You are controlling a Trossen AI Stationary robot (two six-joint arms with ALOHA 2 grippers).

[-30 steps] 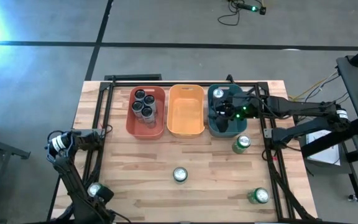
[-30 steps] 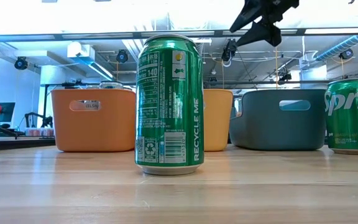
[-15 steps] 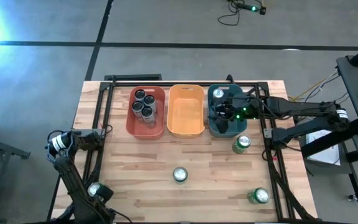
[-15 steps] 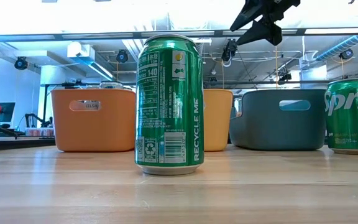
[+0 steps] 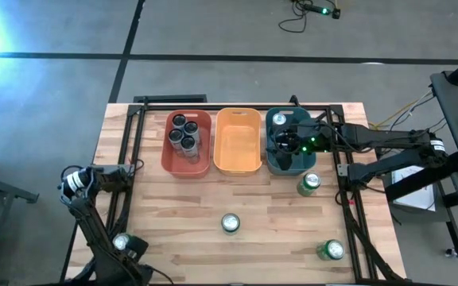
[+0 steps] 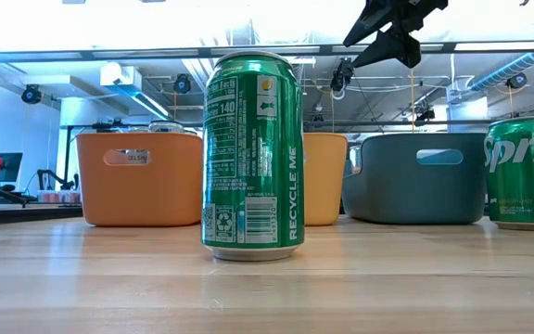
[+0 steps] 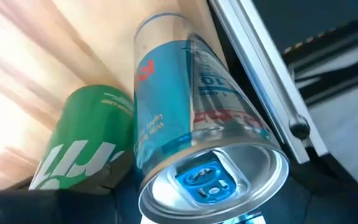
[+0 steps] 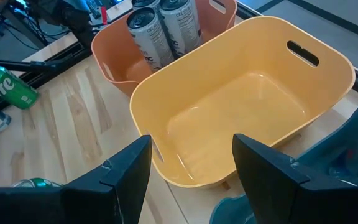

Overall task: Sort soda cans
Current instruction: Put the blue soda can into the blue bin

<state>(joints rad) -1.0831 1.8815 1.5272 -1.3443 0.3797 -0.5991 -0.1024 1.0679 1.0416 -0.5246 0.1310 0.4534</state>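
Sorting is partly done, judging by how the cans lie. Four dark cans point(image 5: 184, 132) stand together in the red tub point(image 5: 172, 159) at about 11 o'clock on the table, the yellow tub point(image 5: 238, 164) at 12 o'clock is empty, and the teal tub point(image 5: 270, 163) at 1 o'clock holds at least one silver-topped can point(image 5: 279, 119), the rest of its floor being hidden by the arm. The right gripper point(image 5: 281, 143) hangs above the teal tub with its jaws spread and nothing between them, as the right wrist view shows.

Three green cans wait loose on the wood: one at 6 o'clock point(image 5: 230, 223), one at 3 o'clock just in front of the teal tub point(image 5: 308, 183), one at 4 o'clock near the corner point(image 5: 331, 250). At 8 o'clock the left gripper point(image 5: 127, 247) sits low beside a pale blue can point(image 7: 191, 149), with another green can point(image 7: 82, 146) touching it; whether its fingers are closed on it cannot be told. So roughly five cans appear left.
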